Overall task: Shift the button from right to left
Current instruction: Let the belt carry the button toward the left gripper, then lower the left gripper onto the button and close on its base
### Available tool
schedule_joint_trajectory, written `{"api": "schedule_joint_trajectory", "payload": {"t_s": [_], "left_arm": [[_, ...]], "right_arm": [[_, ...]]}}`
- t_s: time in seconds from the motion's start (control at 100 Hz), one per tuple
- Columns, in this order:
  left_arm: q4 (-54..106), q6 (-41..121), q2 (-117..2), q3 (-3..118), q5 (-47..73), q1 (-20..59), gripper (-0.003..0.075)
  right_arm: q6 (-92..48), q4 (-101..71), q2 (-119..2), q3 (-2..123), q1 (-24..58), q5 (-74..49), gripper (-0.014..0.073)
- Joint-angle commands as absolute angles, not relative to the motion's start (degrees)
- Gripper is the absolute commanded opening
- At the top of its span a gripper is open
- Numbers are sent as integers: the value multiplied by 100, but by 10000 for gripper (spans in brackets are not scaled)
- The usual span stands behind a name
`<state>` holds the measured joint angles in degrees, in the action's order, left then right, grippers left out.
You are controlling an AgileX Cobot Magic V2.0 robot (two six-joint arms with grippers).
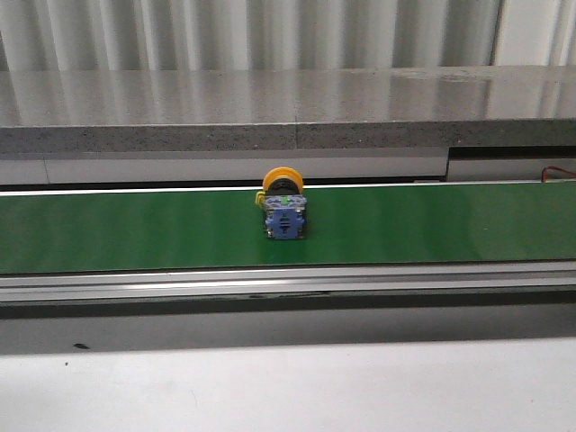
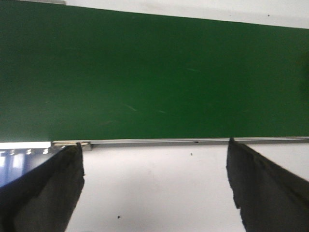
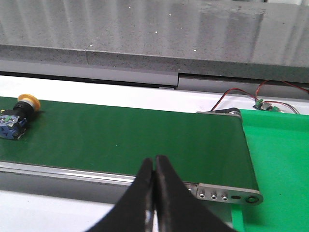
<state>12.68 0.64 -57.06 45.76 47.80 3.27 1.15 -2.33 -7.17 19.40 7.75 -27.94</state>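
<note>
The button [image 1: 283,208] lies on its side on the green conveyor belt [image 1: 135,225], near the middle of the front view, yellow cap toward the back and blue block toward me. It also shows in the right wrist view [image 3: 18,116], far from my right gripper [image 3: 154,162], which is shut and empty above the belt's near rail. My left gripper [image 2: 154,150] is open and empty over the white table by the belt edge; the button is out of its view. Neither gripper shows in the front view.
A grey stone-like counter [image 1: 288,108] runs behind the belt. The belt's end roller and metal bracket [image 3: 227,193] are in the right wrist view, with a brighter green surface [image 3: 275,159] and red and black wires [image 3: 241,94] beyond. White table [image 1: 288,391] lies in front.
</note>
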Motion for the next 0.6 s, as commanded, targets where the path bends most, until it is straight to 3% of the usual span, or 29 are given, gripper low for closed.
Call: {"api": "schedule_joint_trajectory", "payload": {"t_s": [0.0,0.26,0.59], "left_arm": [[1568,45,-6019,5030,4630,652,568],[1653,-620,-7455,5964,4622,1770,562],[1643,-1170,-9029,7585,5333,2479,560]], "right_arm": [[79,-178,-782,2076,779,-2330,-68],[79,-178,-782,2076,779,-2330,-68],[79,-178,-782,2076,779,-2330,-68]]}}
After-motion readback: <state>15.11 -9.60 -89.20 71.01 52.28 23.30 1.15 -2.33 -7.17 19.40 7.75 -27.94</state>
